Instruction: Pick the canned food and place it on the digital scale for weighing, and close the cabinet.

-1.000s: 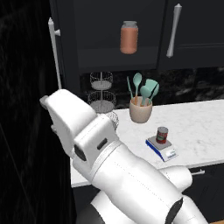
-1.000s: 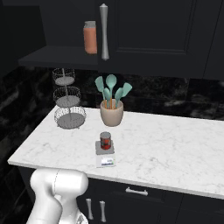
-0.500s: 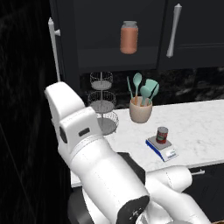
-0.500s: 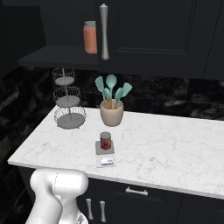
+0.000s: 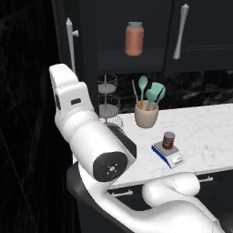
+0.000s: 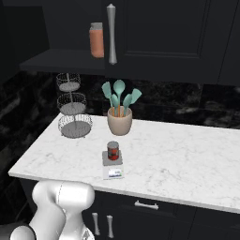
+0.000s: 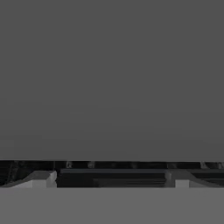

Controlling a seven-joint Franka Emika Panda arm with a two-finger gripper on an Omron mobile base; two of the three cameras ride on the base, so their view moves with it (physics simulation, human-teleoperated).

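The red canned food (image 5: 169, 140) (image 6: 113, 150) stands upright on the small digital scale (image 5: 173, 159) (image 6: 114, 172) near the counter's front edge. Above it, the black cabinet (image 5: 200, 27) (image 6: 159, 33) has its right door shut. Its left door (image 5: 61, 50) is swung out towards me, edge-on, with a long bar handle (image 5: 70, 43). My white arm (image 5: 86, 136) reaches up and left, its upper end just below that handle. In the hand view my gripper (image 7: 109, 179) is open, its fingertips (image 7: 41, 178) far apart, facing a flat grey surface very close ahead.
An orange-pink jar (image 5: 134, 38) (image 6: 96, 40) sits on the open cabinet shelf (image 6: 61, 61). A beige pot of teal utensils (image 5: 146, 113) (image 6: 119, 121) and a tiered wire stand (image 5: 109, 104) (image 6: 72, 105) stand at the counter's back. Drawers with handles (image 6: 146, 205) lie below.
My arm has swung up and left towards the open left door. The left door has swung a little; the can and scale have not moved.
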